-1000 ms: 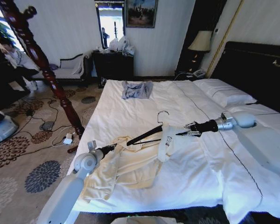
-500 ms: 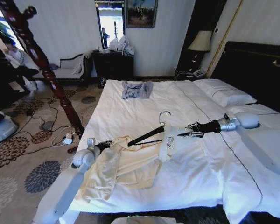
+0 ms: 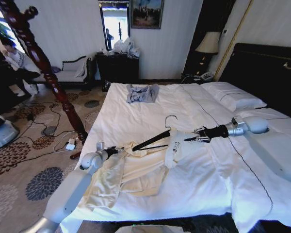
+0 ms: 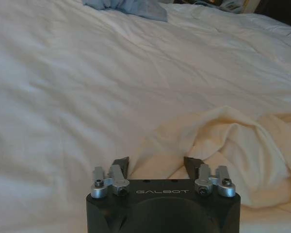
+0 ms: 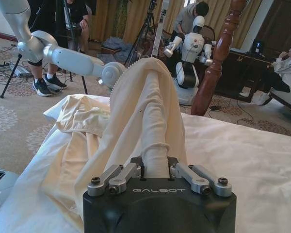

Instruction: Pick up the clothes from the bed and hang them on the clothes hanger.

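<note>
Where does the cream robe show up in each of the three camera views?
Head view: the clothes lie on the bed near its foot, between both arms.
Left wrist view: a cream fold just ahead of the open left gripper.
Right wrist view: a lifted fold pinched in the right gripper.
Shared landmark: the white duvet.

A small grey-blue crumpled garment [image 3: 141,93] lies far up the mattress. A reddish-brown turned wooden post [image 3: 41,68] slants over the floral carpet [image 3: 24,160].
</note>
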You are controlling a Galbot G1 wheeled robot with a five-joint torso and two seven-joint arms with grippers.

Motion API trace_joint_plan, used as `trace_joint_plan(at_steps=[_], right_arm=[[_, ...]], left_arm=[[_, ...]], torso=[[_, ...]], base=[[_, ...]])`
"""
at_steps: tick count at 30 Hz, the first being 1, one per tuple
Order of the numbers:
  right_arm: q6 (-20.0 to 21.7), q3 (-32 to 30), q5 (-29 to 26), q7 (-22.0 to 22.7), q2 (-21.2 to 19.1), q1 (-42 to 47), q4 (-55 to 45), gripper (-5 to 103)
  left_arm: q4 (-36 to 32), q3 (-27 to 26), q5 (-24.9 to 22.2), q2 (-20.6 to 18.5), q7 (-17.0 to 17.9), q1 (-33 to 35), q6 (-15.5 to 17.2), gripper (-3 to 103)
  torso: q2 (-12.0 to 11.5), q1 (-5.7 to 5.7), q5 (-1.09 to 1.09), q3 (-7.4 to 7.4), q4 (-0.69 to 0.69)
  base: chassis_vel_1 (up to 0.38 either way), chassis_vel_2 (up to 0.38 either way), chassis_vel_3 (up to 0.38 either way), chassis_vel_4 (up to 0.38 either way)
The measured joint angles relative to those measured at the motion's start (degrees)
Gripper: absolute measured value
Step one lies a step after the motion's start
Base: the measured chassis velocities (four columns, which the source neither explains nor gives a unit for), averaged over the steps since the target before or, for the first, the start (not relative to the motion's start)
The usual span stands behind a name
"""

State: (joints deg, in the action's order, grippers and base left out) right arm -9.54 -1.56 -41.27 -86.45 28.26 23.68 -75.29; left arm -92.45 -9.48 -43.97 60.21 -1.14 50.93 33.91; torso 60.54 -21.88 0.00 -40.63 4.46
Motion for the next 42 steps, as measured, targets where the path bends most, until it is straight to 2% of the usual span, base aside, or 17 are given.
trace_joint_plan(at_steps=[1, 4, 7, 9, 12, 13, 15, 18, 20, 23, 27, 35, 40, 42], right_arm=[[0.0, 0.0, 0.0, 0.0, 0.0, 0.0, 0.0, 20], [-0.1, 0.0, 0.0, 0.0, 0.1, 0.0, 0.3, 20], [-0.1, 0.0, 0.1, 0.0, 0.2, 0.0, 0.4, 20], [-0.1, 0.0, 0.2, 0.0, 0.4, -0.2, 0.4, 20], [-0.1, 0.0, 0.2, 0.0, 0.4, -0.1, 0.4, 20], [-0.2, 0.0, 0.2, 0.0, 0.4, 0.1, 0.4, 20], [-0.2, -0.1, 0.2, 0.0, 0.4, 0.3, 0.3, 20], [-0.4, -0.3, 0.1, 0.3, 0.4, 0.7, 0.3, 20], [-0.4, -0.3, 0.1, 0.4, 0.4, 0.8, 0.4, 20], [-0.4, -0.4, 0.1, 1.9, 0.1, 1.3, 0.4, 20], [-0.4, -0.6, 0.0, 3.3, -0.2, 1.8, -0.1, 20], [0.1, -1.3, -1.0, 6.5, -1.4, 3.9, -1.9, 20], [0.4, -1.8, -4.0, 12.8, -1.7, 6.0, -3.0, 20], [0.3, -1.8, -4.2, 13.3, -1.7, 6.1, -3.0, 20]], left_arm=[[0.0, 0.0, 0.0, 0.0, 0.0, 0.0, 0.0, 65], [-0.8, 0.0, -0.2, -0.1, -1.1, 0.8, -0.7, 48], [-1.4, -0.1, -0.3, -0.2, -1.4, 1.3, -1.0, 42], [-2.3, -0.6, -0.5, -0.4, -1.4, 2.1, -1.2, 31], [-3.1, -1.2, -0.6, -0.4, -1.4, 3.0, -1.5, 25], [-3.7, -1.9, -0.7, -0.4, -1.4, 3.7, -2.0, 15], [-4.2, -2.4, -0.8, -0.5, -1.4, 4.1, -2.5, 15], [-5.3, -4.3, -2.0, -0.4, -1.2, 5.1, -4.9, 2], [-5.5, -4.9, -2.6, -0.4, -1.2, 5.2, -5.7, 0], [-6.3, -6.7, -5.9, -0.5, -1.0, 4.3, -8.4, 0], [-6.7, -7.8, -9.0, -0.7, -0.7, 1.9, -9.5, 0], [-7.9, -9.9, -15.7, -2.0, 0.8, -4.7, -9.4, 0], [-12.7, -11.2, -18.7, -2.7, 1.2, -7.4, -9.0, 0], [-13.6, -11.8, -19.3, -2.7, 1.2, -7.7, -8.9, 0]], torso=[[0.0, 0.00, 0.00, 0.00, 0.00], [0.0, 0.00, -0.01, 0.00, 0.00], [0.0, 0.00, 0.00, 0.00, -0.01], [0.0, 0.00, 0.00, 0.00, -0.01], [0.0, 0.00, 0.00, 0.00, -0.01], [0.0, 0.00, 0.00, 0.00, -0.01], [0.0, 0.00, 0.00, 0.00, -0.01], [0.0, 0.00, 0.00, 0.00, -0.01], [0.0, 0.00, 0.00, 0.00, 0.00], [0.0, 0.00, -0.01, 0.00, -0.02], [0.0, 0.00, -0.01, 0.00, 0.00], [0.0, 0.00, 0.00, 0.00, 0.00], [0.0, 0.00, 0.00, 0.00, -0.01], [0.0, 0.00, 0.00, 0.00, 0.00]], base=[[0.000, 0.000, 0.000, 0.000], [0.000, 0.000, 0.000, 0.000], [0.000, 0.000, 0.000, 0.000], [0.000, 0.000, 0.000, 0.000], [0.000, 0.000, 0.000, 0.000], [0.000, 0.000, 0.000, 0.000], [0.000, 0.000, 0.000, 0.000], [0.000, 0.000, 0.000, 0.000], [0.000, 0.000, 0.000, 0.000], [0.000, 0.000, 0.000, 0.000], [0.000, 0.000, 0.000, 0.000], [0.000, 0.000, 0.000, 0.000], [0.000, 0.000, 0.000, 0.000], [0.000, 0.000, 0.000, 0.000]])
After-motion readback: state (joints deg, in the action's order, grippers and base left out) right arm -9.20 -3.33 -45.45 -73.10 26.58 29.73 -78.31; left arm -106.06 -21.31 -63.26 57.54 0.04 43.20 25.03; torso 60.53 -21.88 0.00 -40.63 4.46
